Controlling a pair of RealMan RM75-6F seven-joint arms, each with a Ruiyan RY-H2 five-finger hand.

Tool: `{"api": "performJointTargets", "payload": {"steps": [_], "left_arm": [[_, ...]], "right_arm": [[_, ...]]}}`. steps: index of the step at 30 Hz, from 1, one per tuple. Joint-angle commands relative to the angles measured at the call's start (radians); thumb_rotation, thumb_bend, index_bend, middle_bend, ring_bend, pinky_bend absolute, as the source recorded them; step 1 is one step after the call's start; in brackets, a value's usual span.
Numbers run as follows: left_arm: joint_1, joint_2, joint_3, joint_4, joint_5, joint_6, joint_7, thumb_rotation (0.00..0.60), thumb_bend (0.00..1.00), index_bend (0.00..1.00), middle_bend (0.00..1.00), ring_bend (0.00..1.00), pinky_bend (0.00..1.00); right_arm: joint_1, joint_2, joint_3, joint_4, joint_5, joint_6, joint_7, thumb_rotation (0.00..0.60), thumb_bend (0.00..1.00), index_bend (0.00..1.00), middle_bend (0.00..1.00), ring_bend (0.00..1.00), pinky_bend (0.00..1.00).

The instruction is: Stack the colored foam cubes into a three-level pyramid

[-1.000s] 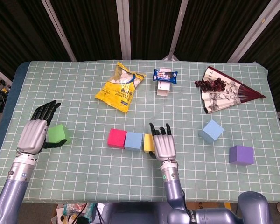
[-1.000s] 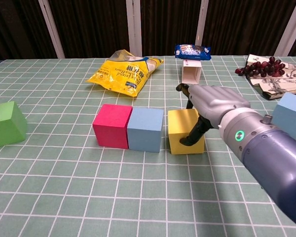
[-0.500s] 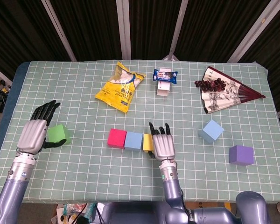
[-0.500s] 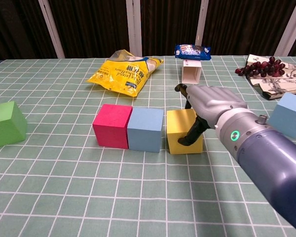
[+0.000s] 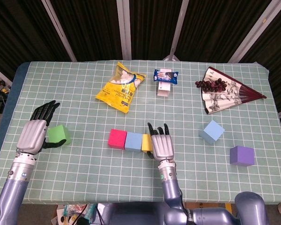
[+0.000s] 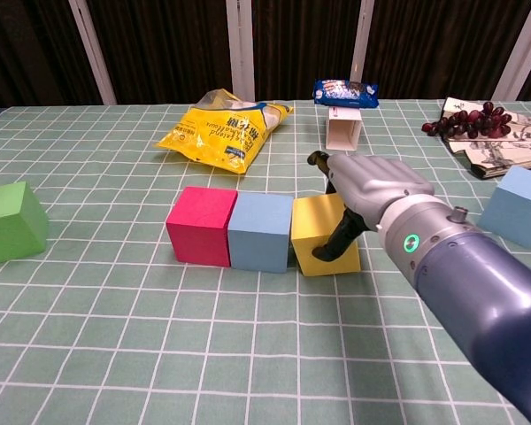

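Green gridded tablecloth [image 5: 84, 173], dark curtains [image 5: 89, 28] behind.
My right hand [image 5: 162, 146] pushes the yellow cube [image 6: 323, 235], touching the blue cube [image 6: 261, 232]; left hand [image 5: 33, 135] hovers open near green cube [image 5: 58, 135].

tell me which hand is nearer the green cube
Left. The left hand hovers near the green cube, fingers open. The right hand is far across the table, pushing the yellow cube.

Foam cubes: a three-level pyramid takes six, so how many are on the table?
6: pink, blue and yellow in a row, green far left, light blue and purple right.
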Motion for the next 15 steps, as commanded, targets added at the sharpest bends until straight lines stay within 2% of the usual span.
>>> {"api": "performJointTargets", "payload": {"steps": [1, 15], "left_arm": [[0.0, 0.0, 0.0, 0.001, -0.001, -0.001, 0.0, 0.6, 0.11, 0.0, 0.0, 0.0, 0.0], [-0.002, 0.002, 0.0, 0.002, -0.004, -0.003, -0.002, 0.6, 0.11, 0.0, 0.0, 0.0, 0.0]], "right_arm": [[0.002, -0.002, 0.003, 0.005, 0.0, -0.002, 0.002, 0.6, 0.28, 0.0, 0.45, 0.19, 0.0], [0.004, -0.004, 0.012, 0.005, 0.008, -0.001, 0.004, 0.6, 0.28, 0.0, 0.46, 0.19, 0.0]]}}
